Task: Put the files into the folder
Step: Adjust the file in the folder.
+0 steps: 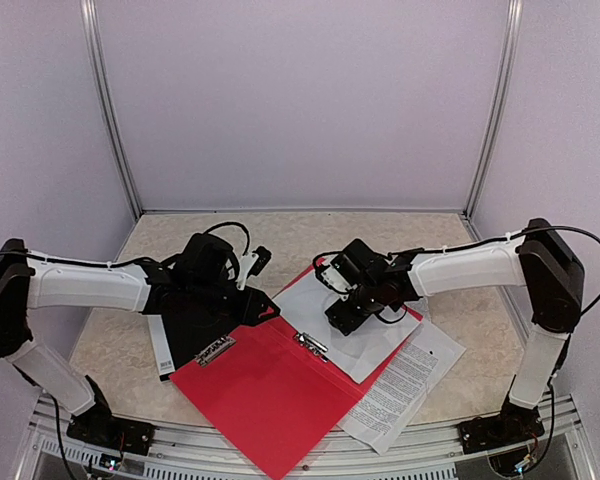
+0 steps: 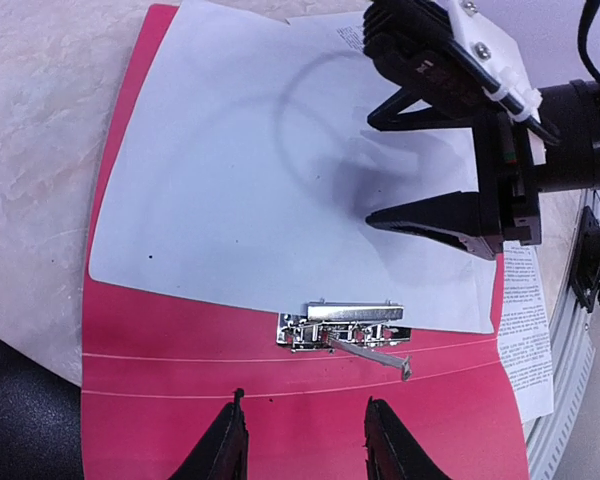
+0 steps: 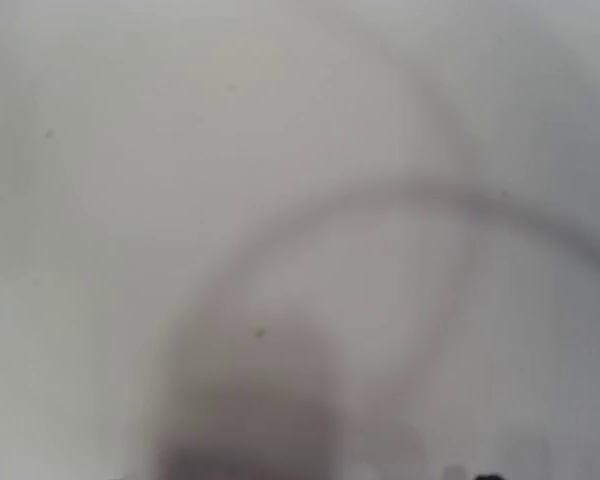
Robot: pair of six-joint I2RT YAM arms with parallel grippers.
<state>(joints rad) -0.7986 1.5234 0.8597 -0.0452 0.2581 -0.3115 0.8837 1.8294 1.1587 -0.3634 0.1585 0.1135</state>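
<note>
1. Two jaws of the right gripper [image 2: 405, 160] stand wide apart and empty, low over the blank sheet [image 2: 260, 180]. That sheet lies inside the open red folder [image 2: 280, 420], just beside its metal clip [image 2: 342, 328]. Contact with the paper cannot be told.
2. Step in hand, I judge: laying files in. One printed sheet [image 1: 405, 380] lies partly outside, on the table [image 2: 40, 120].
3. Next calls for the left gripper to work the folder's metal clip.
4. Left gripper [image 2: 305, 445]: fingers part-spread, empty, over the folder across the clip.
5. Both forearms reach inward, wrists tipped down.
</note>
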